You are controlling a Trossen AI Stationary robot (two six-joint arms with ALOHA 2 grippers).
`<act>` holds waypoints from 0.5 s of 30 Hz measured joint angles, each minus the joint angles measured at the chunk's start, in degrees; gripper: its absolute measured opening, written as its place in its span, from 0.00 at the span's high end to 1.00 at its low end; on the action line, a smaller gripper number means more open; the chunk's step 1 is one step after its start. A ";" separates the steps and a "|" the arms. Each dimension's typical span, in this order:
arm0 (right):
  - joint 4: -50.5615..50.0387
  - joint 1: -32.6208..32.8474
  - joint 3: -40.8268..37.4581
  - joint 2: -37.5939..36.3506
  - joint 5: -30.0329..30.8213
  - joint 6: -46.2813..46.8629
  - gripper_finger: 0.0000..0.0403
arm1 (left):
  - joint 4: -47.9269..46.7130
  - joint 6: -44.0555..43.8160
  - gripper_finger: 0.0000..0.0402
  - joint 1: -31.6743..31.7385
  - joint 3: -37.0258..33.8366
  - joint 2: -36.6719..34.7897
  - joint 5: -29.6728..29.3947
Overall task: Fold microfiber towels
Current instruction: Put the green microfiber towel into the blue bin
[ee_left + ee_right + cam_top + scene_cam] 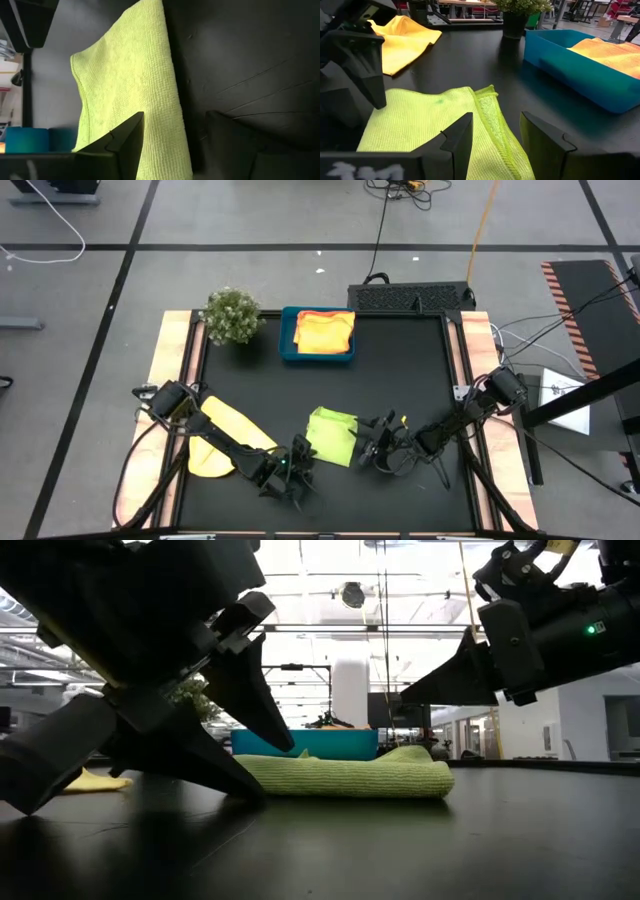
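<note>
a robotics lab or workshop: a black-topped table (pixel 400 370) on a grey floor marked with tape lines, loose cables (pixel 40 220), ceiling lights, benches in the room behind.

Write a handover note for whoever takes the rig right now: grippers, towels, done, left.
Left gripper: low at the front of the table, fingers open, holding nothing, at the lime green towel's near-left edge.
Right gripper: fingers open, empty, at the same towel's right edge.
Lime green towel: lies folded flat at front centre, a loose edge showing on one side.
Yellow towel: unfolded at front left, partly under the left arm.
Blue tray at the back holds folded orange-yellow towels.
Done: the tray's towels, lime one folded over.
Left: probably finish and tray the lime towel, then fold the yellow.
</note>
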 joint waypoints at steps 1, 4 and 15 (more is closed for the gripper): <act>0.02 0.00 0.00 0.00 0.00 0.00 0.61 | -0.04 0.22 0.46 0.00 -0.02 0.00 -0.09; 0.01 0.00 0.00 0.00 0.01 0.04 0.61 | -0.15 0.43 0.46 0.34 -0.07 0.04 -0.59; 0.33 0.00 0.00 0.00 0.07 0.08 0.61 | -1.18 -2.00 0.46 4.09 -0.13 0.07 -0.13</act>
